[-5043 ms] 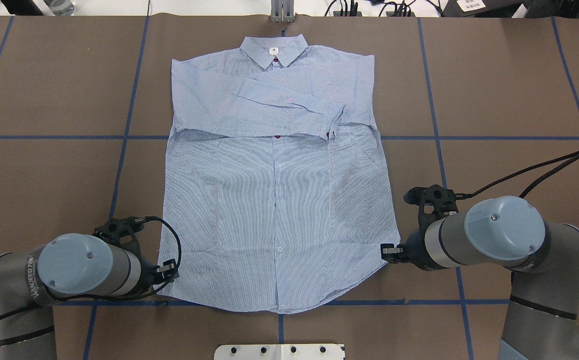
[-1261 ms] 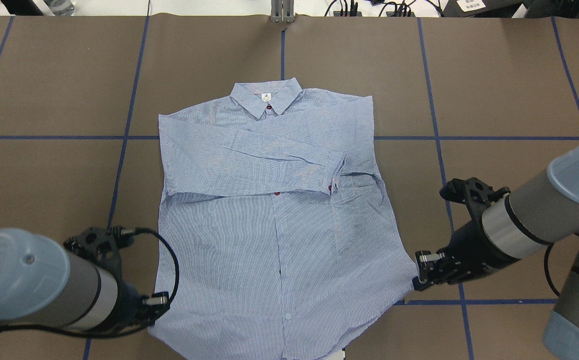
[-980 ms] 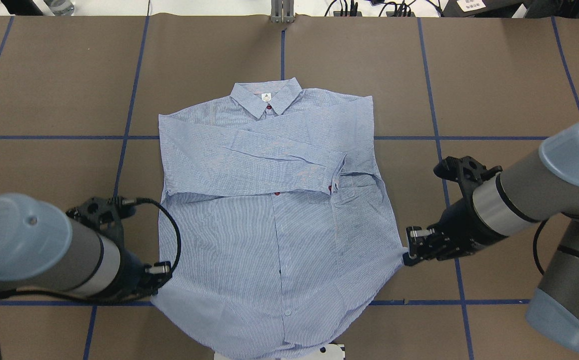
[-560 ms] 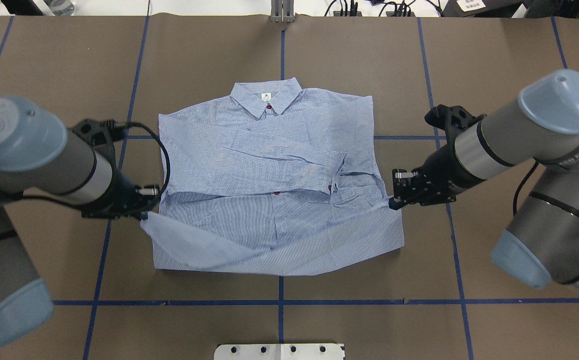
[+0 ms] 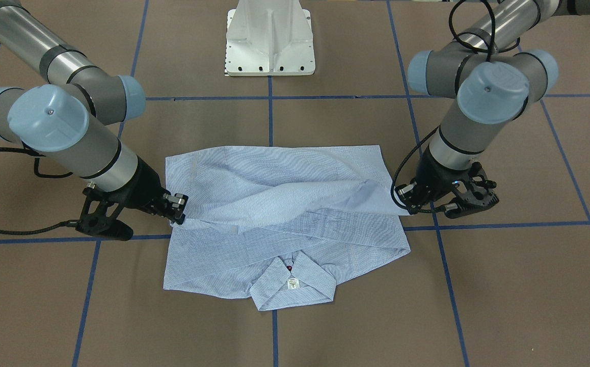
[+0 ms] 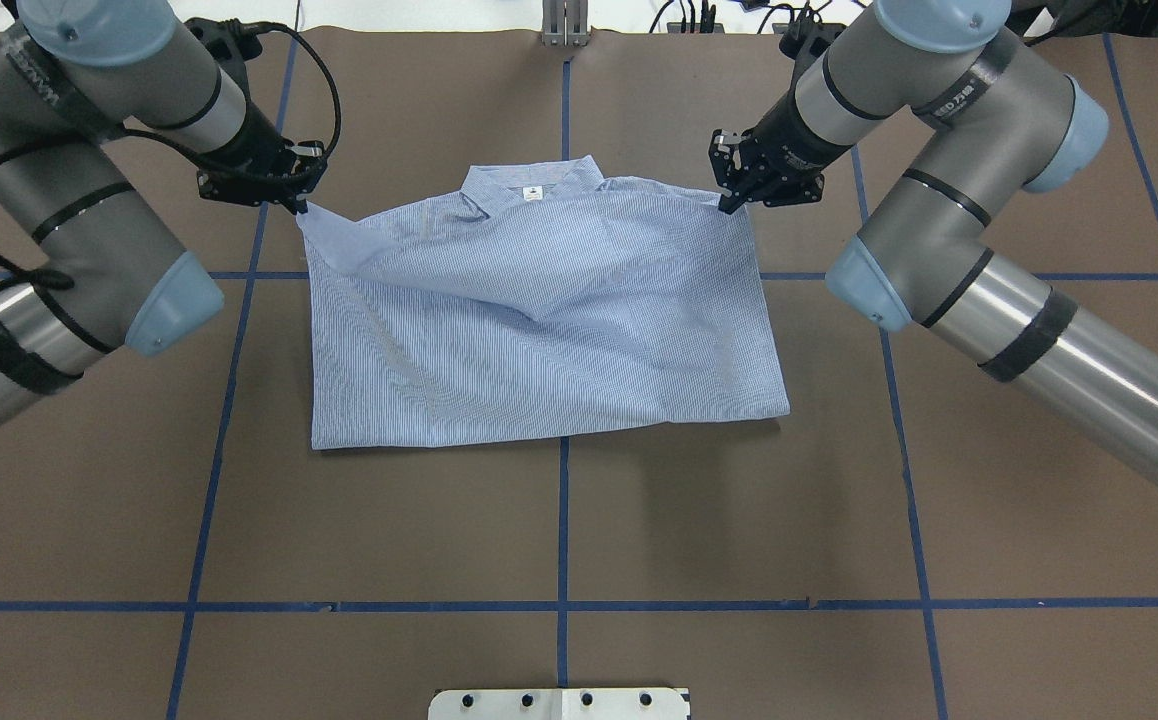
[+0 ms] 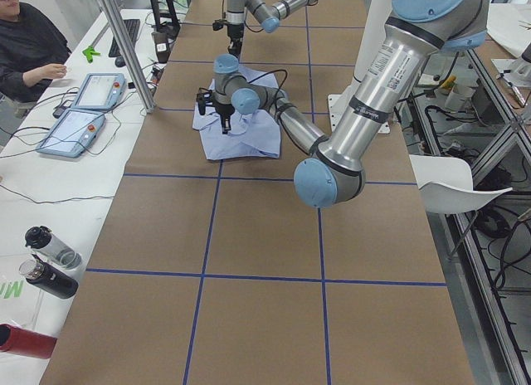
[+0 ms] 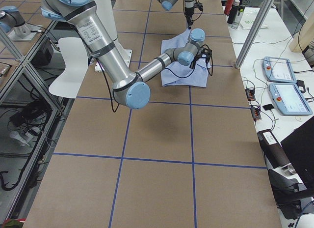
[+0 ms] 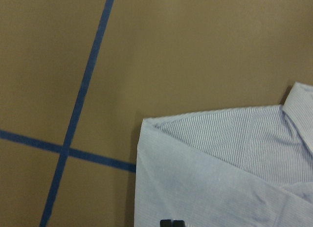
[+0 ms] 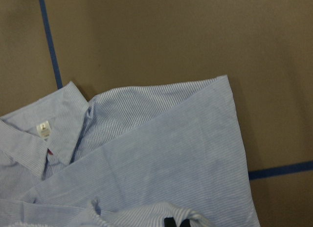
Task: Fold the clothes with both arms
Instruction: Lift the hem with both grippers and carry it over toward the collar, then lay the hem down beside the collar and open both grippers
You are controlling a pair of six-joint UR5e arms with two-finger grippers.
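Though overhead misses the red button (image 5: 289, 267) the front view shows, both jaws grip the shirt (image 6: 539, 340).

Brown table (image 6: 389, 520), blue tape lines (image 6: 562, 520), white pedestal (image 5: 269, 38), seated operator (image 7: 29, 45)

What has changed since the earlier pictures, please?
The left claw and right claw dragged the shirt toward the robot and are now carrying its hem corners forward toward the shoulders, folding it in half. Both stay shut on the corners.
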